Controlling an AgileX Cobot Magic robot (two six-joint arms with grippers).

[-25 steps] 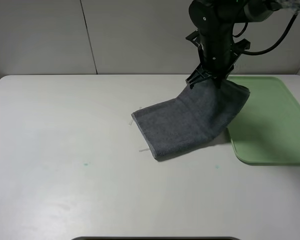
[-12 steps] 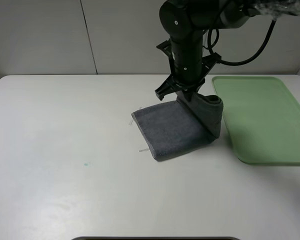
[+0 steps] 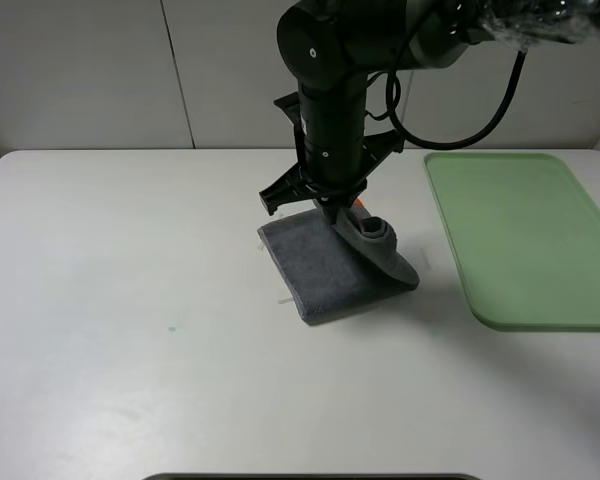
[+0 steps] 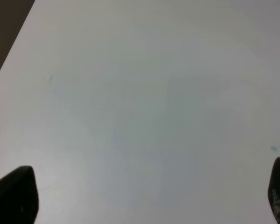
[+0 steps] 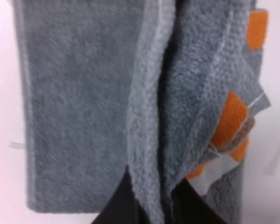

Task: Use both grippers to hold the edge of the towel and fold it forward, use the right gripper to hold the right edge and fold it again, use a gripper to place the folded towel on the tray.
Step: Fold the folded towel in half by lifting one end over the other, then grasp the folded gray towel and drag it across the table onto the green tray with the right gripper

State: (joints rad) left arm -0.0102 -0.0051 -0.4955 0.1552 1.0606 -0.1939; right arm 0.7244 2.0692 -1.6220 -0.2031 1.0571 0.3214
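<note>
The grey towel (image 3: 320, 262) lies on the white table (image 3: 130, 300) left of the green tray (image 3: 525, 235). My right gripper (image 3: 338, 210) is shut on the towel's right edge and holds it folded over towards the left, above the lower layer. In the right wrist view the towel (image 5: 84, 93) hangs pinched between the dark fingertips (image 5: 126, 200), with orange patches (image 5: 231, 116) showing on its underside. My left gripper (image 4: 144, 196) is open and empty over bare table; it is out of the exterior view.
The tray stands at the right edge of the table, with nothing on it. The right arm (image 3: 325, 90) reaches down from the back over the towel. A wall runs behind the table.
My right gripper has carried the towel's right edge leftward, away from the tray, and lowered it over the left part. The towel now lies doubled.
</note>
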